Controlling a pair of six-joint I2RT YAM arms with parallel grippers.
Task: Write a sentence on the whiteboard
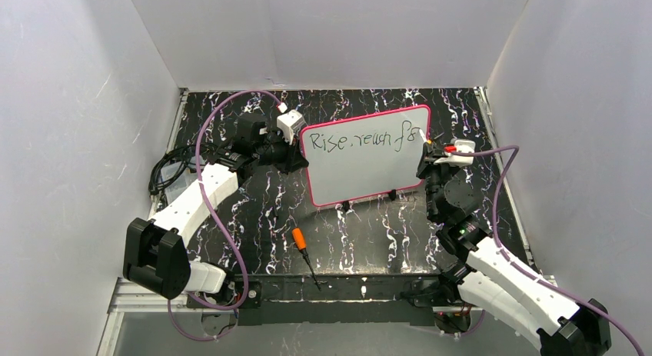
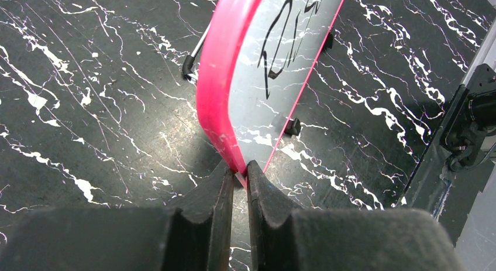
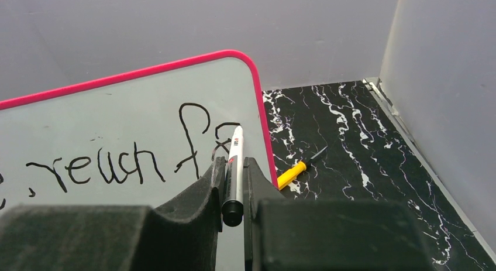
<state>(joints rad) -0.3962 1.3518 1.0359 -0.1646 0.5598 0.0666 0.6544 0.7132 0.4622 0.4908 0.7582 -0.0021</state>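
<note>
Now the sentence [image 1: 361, 141] runs along the top edge of the whiteboard [image 1: 361, 179], which stands near the table's [image 1: 384, 237] far edge.
Light, stiff and likely tippy on its small feet, the board is best steadied by its pink frame. The left gripper [image 2: 240, 171], arm stretched forward, pinches the frame's left edge. The right gripper [image 3: 234, 164], raised by the top right corner, clamps a marker [image 3: 236, 145] between 2 fingers, tip at the last letter.

Bright even light, soft shadows, near foreground blurred (wrist views)
</note>
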